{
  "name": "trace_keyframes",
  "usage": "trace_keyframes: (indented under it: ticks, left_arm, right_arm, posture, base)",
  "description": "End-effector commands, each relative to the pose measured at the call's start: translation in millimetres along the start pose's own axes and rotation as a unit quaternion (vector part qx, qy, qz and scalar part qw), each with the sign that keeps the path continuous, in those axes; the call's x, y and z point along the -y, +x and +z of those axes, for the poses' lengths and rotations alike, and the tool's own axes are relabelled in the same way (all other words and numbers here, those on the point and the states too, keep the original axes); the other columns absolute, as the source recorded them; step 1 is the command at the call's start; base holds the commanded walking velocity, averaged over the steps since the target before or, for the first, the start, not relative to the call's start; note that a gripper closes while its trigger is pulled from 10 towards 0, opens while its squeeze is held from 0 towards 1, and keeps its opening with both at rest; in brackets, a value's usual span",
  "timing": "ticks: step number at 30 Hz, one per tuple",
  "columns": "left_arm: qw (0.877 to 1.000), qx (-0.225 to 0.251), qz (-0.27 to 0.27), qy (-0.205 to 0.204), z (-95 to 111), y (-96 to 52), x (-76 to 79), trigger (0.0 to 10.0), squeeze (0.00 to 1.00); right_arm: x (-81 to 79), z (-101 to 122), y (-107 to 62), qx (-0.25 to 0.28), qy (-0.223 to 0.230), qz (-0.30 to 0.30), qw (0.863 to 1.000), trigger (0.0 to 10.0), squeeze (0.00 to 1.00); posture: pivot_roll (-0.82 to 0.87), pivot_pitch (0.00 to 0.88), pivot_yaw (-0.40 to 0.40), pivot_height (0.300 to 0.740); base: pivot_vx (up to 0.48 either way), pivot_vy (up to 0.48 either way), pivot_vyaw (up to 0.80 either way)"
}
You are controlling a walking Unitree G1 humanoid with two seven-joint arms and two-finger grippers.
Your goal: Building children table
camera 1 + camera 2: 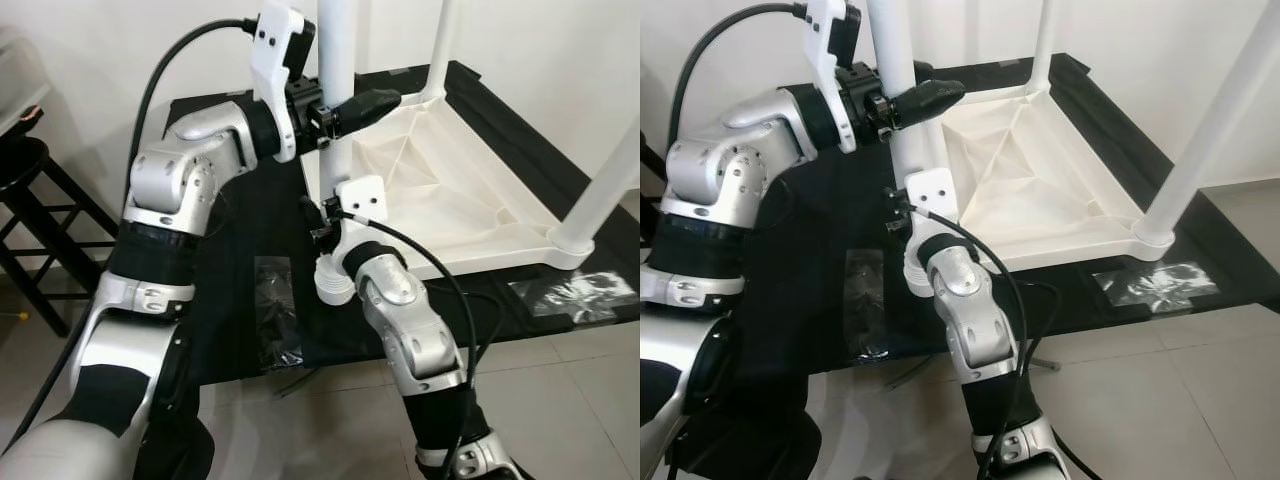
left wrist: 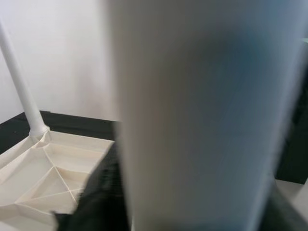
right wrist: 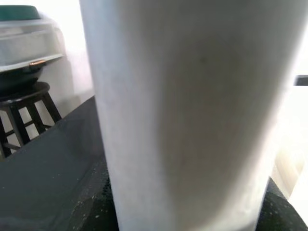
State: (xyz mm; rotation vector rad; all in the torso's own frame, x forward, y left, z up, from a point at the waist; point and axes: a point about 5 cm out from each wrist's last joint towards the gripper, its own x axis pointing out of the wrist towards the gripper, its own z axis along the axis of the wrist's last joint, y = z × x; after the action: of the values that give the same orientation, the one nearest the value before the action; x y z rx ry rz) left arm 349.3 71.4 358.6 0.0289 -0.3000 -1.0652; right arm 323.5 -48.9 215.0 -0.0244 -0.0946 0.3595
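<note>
A white children's table (image 1: 440, 190) lies upside down on a black mat (image 1: 235, 270). Two fitted legs (image 1: 440, 50) (image 1: 605, 190) point up. At the table's near left corner stands a third white leg (image 1: 338, 60), upright. My left gripper (image 1: 345, 110) is shut on it high up, with one black finger (image 1: 375, 102) across its front. My right gripper (image 1: 330, 228) is shut on the same leg low down, mostly hidden by its wrist mount. The leg (image 3: 192, 110) sits between dark pads in the right wrist view. A ribbed white end (image 1: 333, 282) shows below the right wrist.
A black stool (image 1: 30, 190) stands at the left beside the mat. Two clear plastic bags (image 1: 275, 310) (image 1: 575, 295) lie on the mat's front part. Light floor tiles (image 1: 560, 400) run along the mat's front edge, and a white wall is close behind.
</note>
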Motion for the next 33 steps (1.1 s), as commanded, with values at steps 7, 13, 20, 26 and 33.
trace_keyframes:
  ticks: [7, 13, 20, 26, 33]
  left_arm:
    - [1.000, -0.022, 0.000, 0.005, -4.9, -3.1, 0.4, 0.0, 0.00]
    - [1.000, -0.021, -0.009, 0.005, -3.9, -2.8, 3.4, 0.0, 0.00]
    - [0.999, -0.022, -0.023, 0.004, -4.8, -1.5, 8.1, 0.0, 0.00]
    - [0.999, -0.026, -0.028, 0.006, -4.4, -0.8, 9.4, 0.0, 0.00]
    - [0.999, -0.025, -0.034, 0.008, -2.6, 0.2, 11.2, 0.0, 0.00]
  right_arm:
    - [-22.6, 0.0, 5.0, -0.025, 0.036, 0.070, 0.997, 10.0, 0.00]
    - [0.3, 33.0, 18.9, 0.035, 0.013, 0.202, 0.979, 10.0, 1.00]
    - [55.7, 50.9, 29.8, 0.005, -0.075, 0.393, 0.916, 10.0, 0.00]
    - [60.5, 54.6, 33.4, -0.009, -0.071, 0.431, 0.900, 10.0, 0.00]
    - [60.3, 51.0, 38.0, -0.024, -0.056, 0.464, 0.884, 10.0, 0.00]
  posture:
    - [-0.04, 0.124, 0.078, 0.740]
    - [-0.03, 0.121, 0.077, 0.740]
    - [-0.02, 0.125, 0.078, 0.740]
    - [-0.02, 0.124, 0.079, 0.740]
    - [-0.01, 0.124, 0.082, 0.740]
  base:
    - [0.000, 0.000, 0.00]
    - [0.000, 0.000, 0.00]
    - [0.000, 0.000, 0.00]
    - [0.000, 0.000, 0.00]
    - [0.000, 0.000, 0.00]
